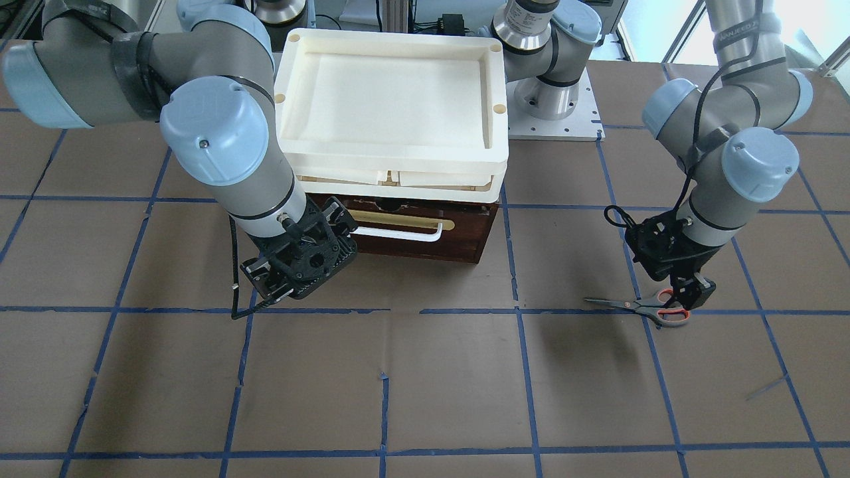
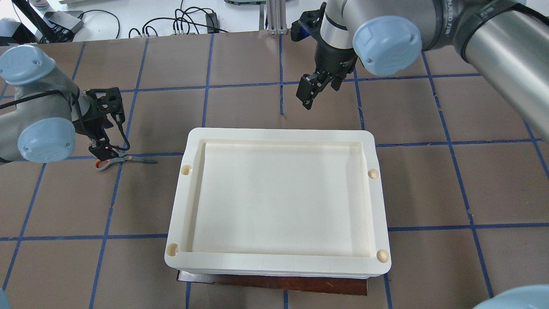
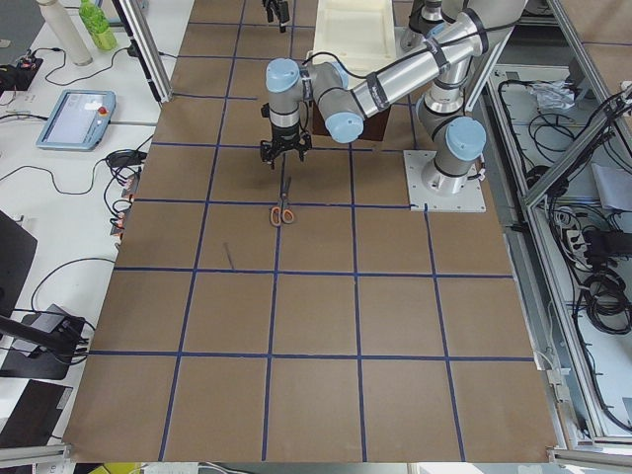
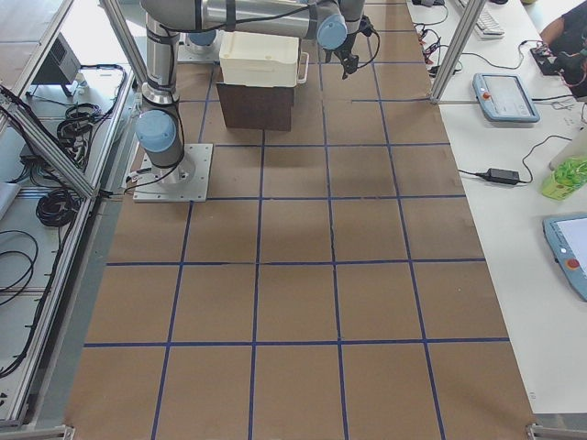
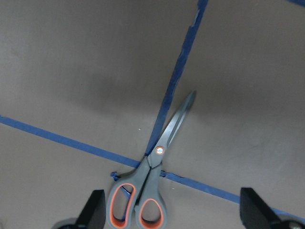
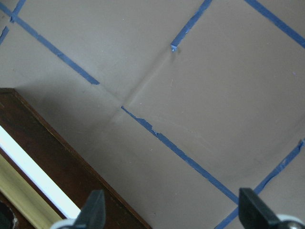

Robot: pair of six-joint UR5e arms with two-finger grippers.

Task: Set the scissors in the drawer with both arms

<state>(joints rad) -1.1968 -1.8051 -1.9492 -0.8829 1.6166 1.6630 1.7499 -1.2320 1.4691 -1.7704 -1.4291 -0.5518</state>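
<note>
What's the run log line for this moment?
left gripper open over scissors handles | right gripper open by drawer | drawer closed

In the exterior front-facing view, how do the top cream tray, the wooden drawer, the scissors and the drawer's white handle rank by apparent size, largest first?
1. cream tray
2. drawer, only its front showing
3. scissors and white handle: about equally long, so I do not rank them.

Left end effector (image 5: pixel 174 212) open, pointing down; right end effector (image 6: pixel 172 212) open.

Glossy wooden drawer (image 1: pixel 475 236), matt plastic trays (image 1: pixel 398 154), matt paper-covered table (image 1: pixel 319 392).
</note>
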